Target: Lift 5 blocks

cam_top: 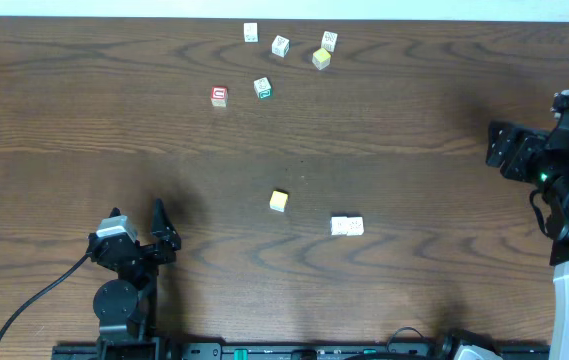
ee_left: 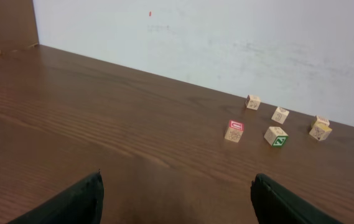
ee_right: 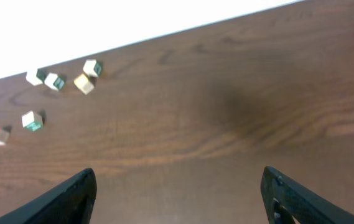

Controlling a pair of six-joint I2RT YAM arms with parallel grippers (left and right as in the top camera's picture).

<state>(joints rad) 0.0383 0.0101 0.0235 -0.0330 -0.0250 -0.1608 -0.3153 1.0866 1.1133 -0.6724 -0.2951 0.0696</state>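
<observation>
The left gripper [cam_top: 136,213], black and two-fingered, hovers well above the near left part of the dark wood-grain table [cam_top: 64,150]. Its jaws are spread wide with nothing between them.

Further right and well back sits the small wooden cube with a red-bordered face [cam_top: 219,96]. Beyond it, near the far edge, lies a loose group of whitish wooden cubes [cam_top: 280,46]. Closer to the front, about mid-table, sits the plain yellow-orange wooden cube [cam_top: 279,201]. Just right of it is a whitish wooden piece [cam_top: 347,226] that reads as two cubes touching side by side, though I cannot tell for certain.

These blocks are probably light, hard and rigid, with smooth faces that may slip, so the best hold is a pinch from above on two opposite flat sides, centred. A single cube has no long axis; only its turn on the table matters. The red-bordered one sits about square to the table edges and the yellow-orange one slightly rotated. The whitish piece runs left to right.

At the far right the right gripper [cam_top: 497,147] hangs above bare table, jaws wide apart and empty.
</observation>
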